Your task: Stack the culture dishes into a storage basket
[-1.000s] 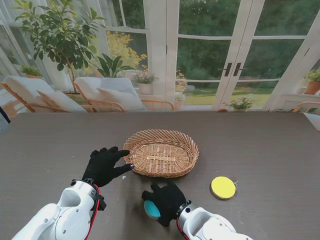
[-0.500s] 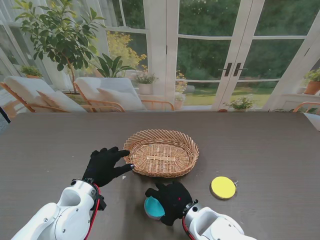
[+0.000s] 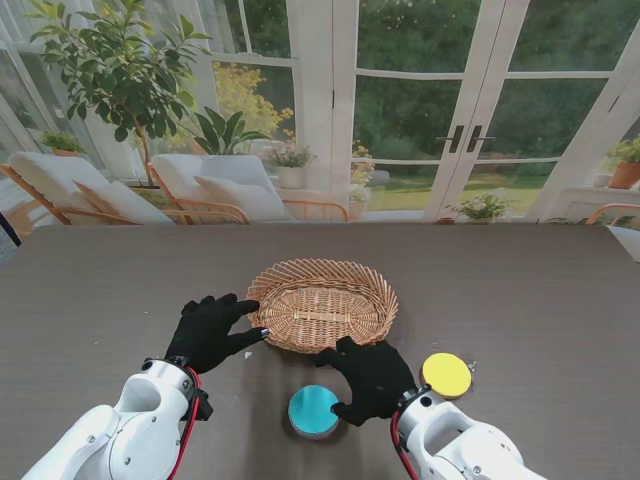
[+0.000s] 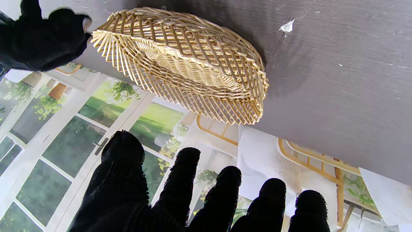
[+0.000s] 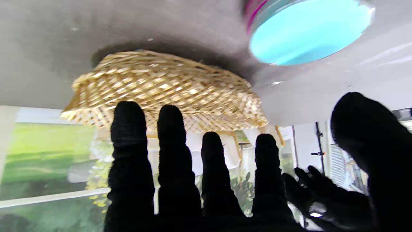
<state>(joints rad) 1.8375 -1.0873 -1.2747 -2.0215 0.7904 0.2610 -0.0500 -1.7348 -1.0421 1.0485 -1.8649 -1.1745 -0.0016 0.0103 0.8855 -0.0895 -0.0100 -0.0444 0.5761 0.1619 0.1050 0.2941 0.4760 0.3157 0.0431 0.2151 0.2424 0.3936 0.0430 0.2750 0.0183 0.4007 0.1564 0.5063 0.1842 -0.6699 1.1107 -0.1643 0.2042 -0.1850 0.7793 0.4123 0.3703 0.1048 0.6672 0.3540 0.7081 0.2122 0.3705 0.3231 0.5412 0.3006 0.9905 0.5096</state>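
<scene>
- Two robot hands show in the stand's view, both in black gloves, and we take the right robot hand (image 3: 374,378) first: its fingers are spread apart and it holds nothing
- Our right robot hand hangs over the bench (image 3: 120,290) just beside the near rim of the wicker basket (image 3: 322,305); whether the fingertips touch the rim we cannot tell
- From the right wrist view its fingers (image 5: 175,154) are straight and parted, with the thumb set wide, and the basket lies beyond them
- Our left robot hand (image 3: 208,330) rests at the basket's left end, fingers apart and empty, one fingertip reaching toward the rim
- The blue culture dish (image 3: 314,410) lies flat on the bench, nearer to us than the basket and just left of the right robot hand; a pink band shows under its edge in the right wrist view
- The yellow culture dish (image 3: 446,375) lies flat on the bench to the right of that hand, apart from the basket
- No dish lies in the basket
- Half a second ago our right robot hand covered part of the blue dish; it has since shifted right and farther from us, and the dish now lies uncovered but for its right edge, behind the thumb tip
- Our left robot hand, the basket and the yellow dish have kept their places
</scene>
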